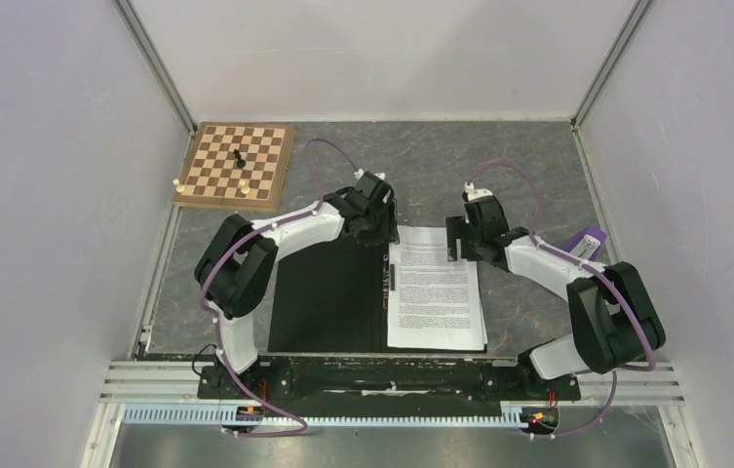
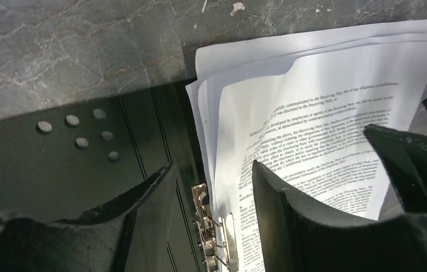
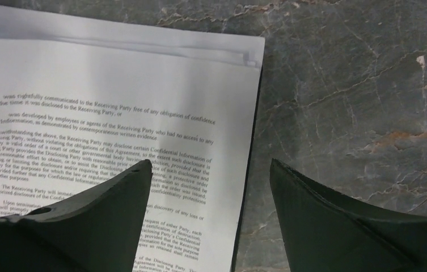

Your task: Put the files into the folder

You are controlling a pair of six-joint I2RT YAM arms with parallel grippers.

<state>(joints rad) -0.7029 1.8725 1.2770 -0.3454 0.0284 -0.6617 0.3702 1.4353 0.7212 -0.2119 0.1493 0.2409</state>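
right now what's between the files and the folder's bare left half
a metal clip on the folder spine, close beside the left edge of the files; clearest in the left wrist view

Bare table beyond the folder gives the widest passage, bounded by the chessboard at far left and a purple object at right. The left gripper and right gripper crowd the far edge of the files, a narrow gap between them; walls close three sides.

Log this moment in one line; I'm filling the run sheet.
folder: open | papers: on its right half | left gripper: open | right gripper: open, empty
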